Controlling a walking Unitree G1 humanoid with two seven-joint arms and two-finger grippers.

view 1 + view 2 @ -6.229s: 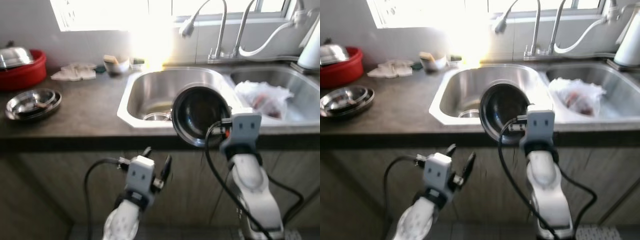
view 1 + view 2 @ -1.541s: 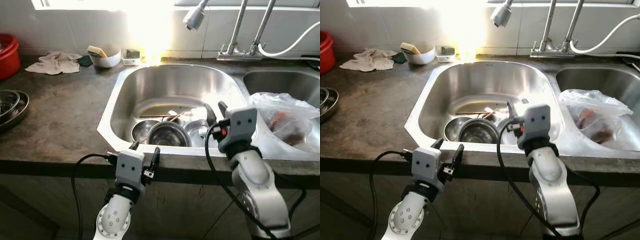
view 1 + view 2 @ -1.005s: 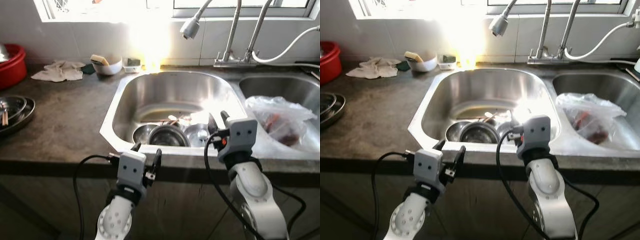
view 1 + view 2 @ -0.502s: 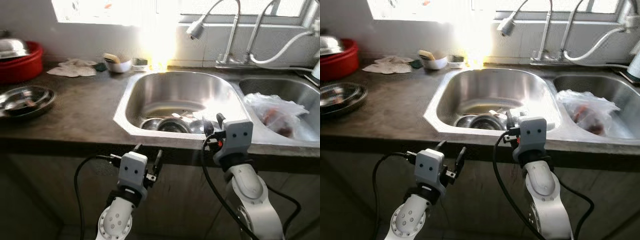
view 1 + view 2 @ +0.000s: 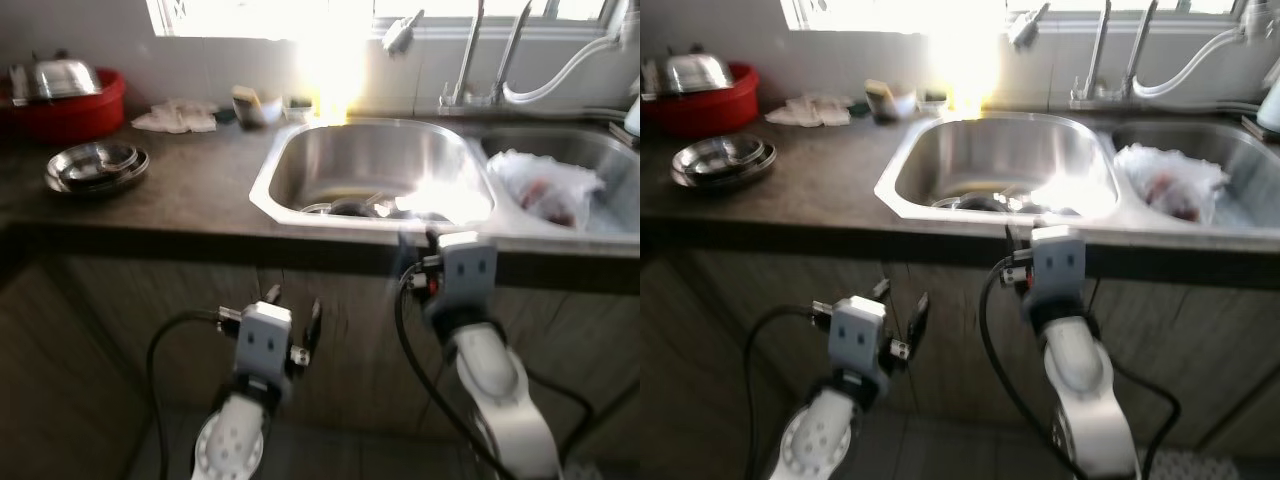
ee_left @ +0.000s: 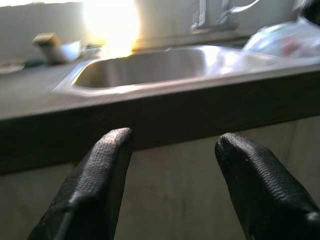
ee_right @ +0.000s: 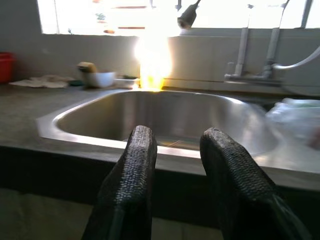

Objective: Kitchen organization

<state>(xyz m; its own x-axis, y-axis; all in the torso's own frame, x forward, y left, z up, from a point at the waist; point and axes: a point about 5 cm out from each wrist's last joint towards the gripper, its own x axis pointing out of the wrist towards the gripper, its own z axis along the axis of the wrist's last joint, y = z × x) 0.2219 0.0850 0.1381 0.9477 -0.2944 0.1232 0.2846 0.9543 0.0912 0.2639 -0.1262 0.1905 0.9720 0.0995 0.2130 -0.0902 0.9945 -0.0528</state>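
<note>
Head views: a dark desk (image 5: 190,190) carries a steel sink (image 5: 380,165) with dishes (image 5: 985,203) low inside, stacked steel plates (image 5: 97,167) at 10 o'clock. The camera has backed off since earlier, exposing cabinet fronts.

Left wrist: left claw (image 6: 172,190) spread wide, empty, below the desk edge.

Right wrist: right claw (image 7: 175,170) slightly parted, empty, at the sink rim.

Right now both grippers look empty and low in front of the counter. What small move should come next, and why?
Probably turn left toward the stacked steel plates on the countertop. Both the left gripper and the right gripper are open and hold nothing, below the counter edge. The left sink basin already has dishes in it, while the plates sit loose beside the red tub.
</note>
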